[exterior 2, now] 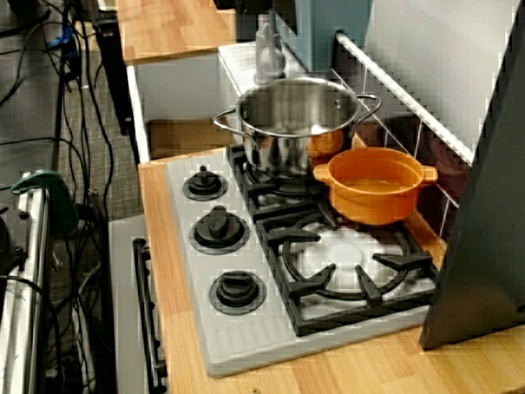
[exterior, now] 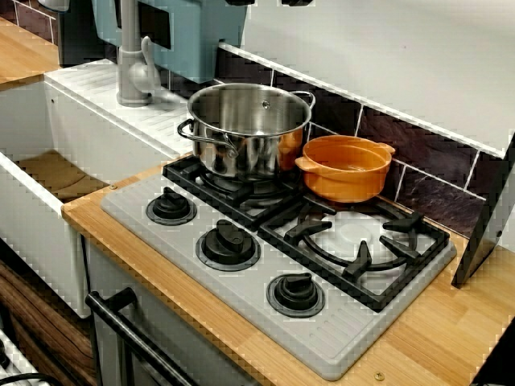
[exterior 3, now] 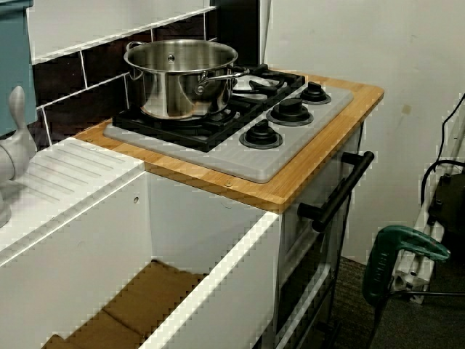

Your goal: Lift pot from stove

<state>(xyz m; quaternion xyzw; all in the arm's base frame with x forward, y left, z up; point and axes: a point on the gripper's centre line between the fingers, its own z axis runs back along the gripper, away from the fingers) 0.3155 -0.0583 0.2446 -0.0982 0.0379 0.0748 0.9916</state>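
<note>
A small orange pot [exterior: 348, 167] with two tab handles sits on the stove [exterior: 241, 277], at the back edge of the black grates [exterior: 366, 249], just beside and nearly touching a taller steel pot [exterior: 248, 129]. Three black knobs [exterior: 229, 244] line the stove's grey front. A white sink [exterior 3: 109, 240] adjoins the wooden counter [exterior: 434, 338]. Only the claw's dark finger tips appear, at the top edge of the view; it is open and well above the counter.
</note>
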